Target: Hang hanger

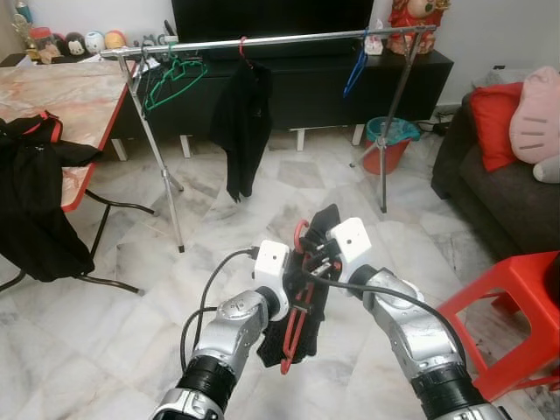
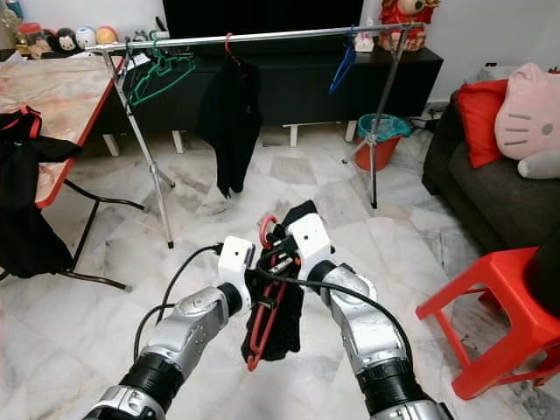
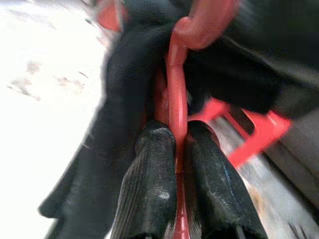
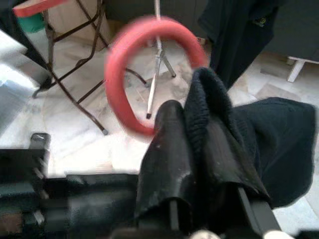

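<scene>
Red hanger (image 1: 297,302) with black garment (image 1: 306,328): left tool (image 3: 177,149) clamps stem, right tool (image 4: 197,149) pinches cloth. Clothes rail (image 1: 280,39) far ahead, running left-right; hook (image 4: 144,74) points toward it.

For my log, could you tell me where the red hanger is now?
The red hanger, with a black garment, is held between both grippers low at centre, before the clothes rail.

red hanger (image 1: 295,325), black garment (image 1: 308,306), red stool (image 1: 516,315)
</scene>
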